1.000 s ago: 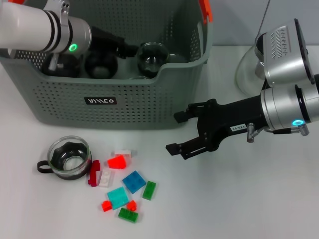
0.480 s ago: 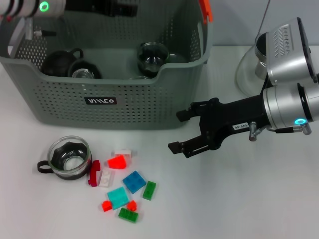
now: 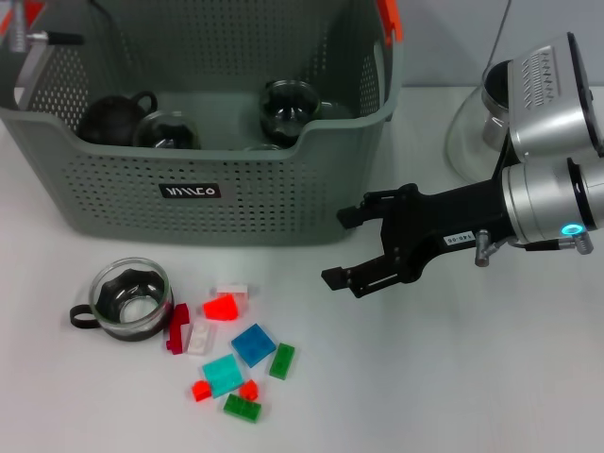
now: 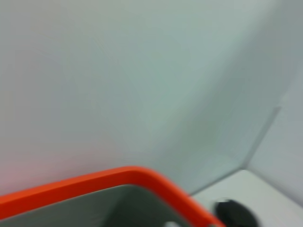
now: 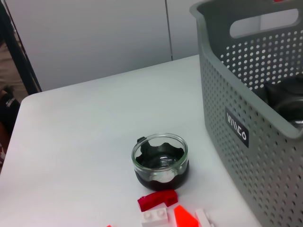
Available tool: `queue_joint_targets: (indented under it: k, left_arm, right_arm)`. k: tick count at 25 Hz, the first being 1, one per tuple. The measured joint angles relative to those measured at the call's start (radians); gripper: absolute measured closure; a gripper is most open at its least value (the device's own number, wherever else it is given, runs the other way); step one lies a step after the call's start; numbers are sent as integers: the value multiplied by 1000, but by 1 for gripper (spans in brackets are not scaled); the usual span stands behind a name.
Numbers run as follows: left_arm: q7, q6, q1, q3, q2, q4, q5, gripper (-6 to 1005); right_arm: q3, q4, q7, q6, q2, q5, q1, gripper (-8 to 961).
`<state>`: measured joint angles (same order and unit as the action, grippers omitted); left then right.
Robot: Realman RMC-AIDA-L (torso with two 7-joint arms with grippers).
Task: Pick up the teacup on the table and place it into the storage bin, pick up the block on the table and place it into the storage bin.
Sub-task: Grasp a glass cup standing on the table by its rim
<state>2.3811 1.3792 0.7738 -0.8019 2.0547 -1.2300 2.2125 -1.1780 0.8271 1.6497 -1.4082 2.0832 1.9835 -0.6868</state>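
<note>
A glass teacup [image 3: 132,300] with a black base and handle stands on the white table, left of a cluster of small blocks [image 3: 231,349] in red, white, blue, teal and green. The grey-green storage bin [image 3: 283,203] behind them holds three cups [image 3: 165,129]. My right gripper [image 3: 337,248] hovers open and empty to the right of the blocks, near the bin's front right corner. The right wrist view shows the teacup [image 5: 160,158], a red block [image 5: 157,198] and the bin [image 5: 251,118]. Only a sliver of my left arm [image 3: 24,42] shows, above the bin's far left corner.
A glass carafe [image 3: 477,123] stands on the table right of the bin, behind my right arm. An orange handle clip [image 3: 390,19] sits on the bin's right rim; the left wrist view shows an orange clip [image 4: 118,182] against a pale wall.
My left arm has risen out of the bin and drawn back up and to the left, almost out of view, uncovering the cups inside. The right gripper has barely shifted.
</note>
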Motion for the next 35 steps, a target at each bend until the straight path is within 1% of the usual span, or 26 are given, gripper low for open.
queue_joint_targets:
  k: [6, 7, 8, 12, 13, 15, 17, 19, 24, 27, 30, 35]
  left_arm:
    - [-34, 204, -91, 5, -3, -189, -123, 128]
    - [-54, 246, -108, 9, -1, -213, -147, 129]
    - [-97, 302, -134, 24, 5, -236, -190, 129]
    - [-235, 467, -218, 77, 29, -246, -327, 129]
    - [-247, 485, -226, 82, 31, -246, -337, 129]
    - [-290, 569, -258, 86, 31, -246, -344, 130]
    - [-314, 629, -282, 79, 31, -243, -316, 130]
    - [-333, 654, -303, 61, 35, -244, -263, 130]
    - [-395, 660, -352, -13, 46, -247, -133, 131]
    - [-475, 648, -373, -23, 69, -239, -52, 132]
    - [-518, 620, -374, -24, 84, -233, 36, 132]
    - [-528, 565, -359, -28, 85, -213, 123, 133]
  right_arm:
    - [10, -4, -5, 0, -6, 0, 1, 7]
    - [12, -5, -7, 0, -7, 0, 1, 7]
    - [14, -7, -8, 0, -7, 0, 1, 7]
    - [15, -7, -9, 0, -6, -1, 2, 7]
    - [16, -7, -9, 0, -5, -1, 3, 7]
    - [20, -8, -9, 1, 0, -1, 3, 7]
    - [21, -9, -9, 6, 3, 0, 3, 7]
    - [21, -10, -8, 13, 8, 0, 1, 7]
    - [21, -34, -4, 27, 13, -5, -6, 8]
    - [19, -58, -8, 54, 16, -16, -11, 8]
    - [13, -86, -13, 72, 17, -30, -19, 8]
    - [12, -109, -16, 85, 17, -37, -29, 8]
